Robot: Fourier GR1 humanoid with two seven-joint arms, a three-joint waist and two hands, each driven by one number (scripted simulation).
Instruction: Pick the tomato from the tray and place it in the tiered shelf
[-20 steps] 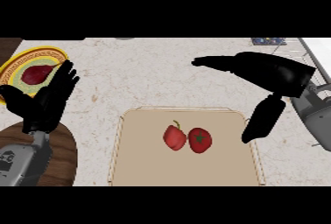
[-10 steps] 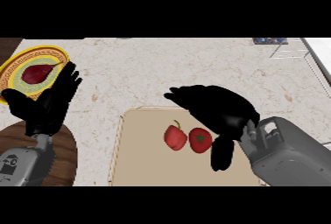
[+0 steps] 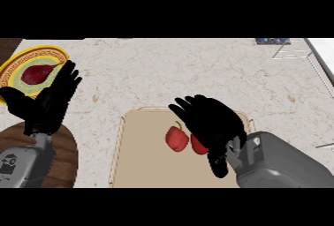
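Tray (image 3: pixel 137 172), one, holding two red items: pepper (image 3: pixel 175 138) left of right hand (image 3: pixel 210 121), tomato (image 3: pixel 198 145) under its spread, empty fingers. Left hand (image 3: pixel 49 103) open, resting by one plate (image 3: pixel 14 66)

You see two grey forearms, each ending in a matte black hand with fingers and a thumb. Your right forearm (image 3: pixel 280 161) is a smooth, boxy grey shell with rounded edges and a small pale mark near the wrist. The right hand (image 3: pixel 212 121) is plain black with no visible markings. Your left forearm (image 3: pixel 23 163) is grey too, with a dark round marking on its shell. The left hand (image 3: pixel 46 103) is the same plain black.
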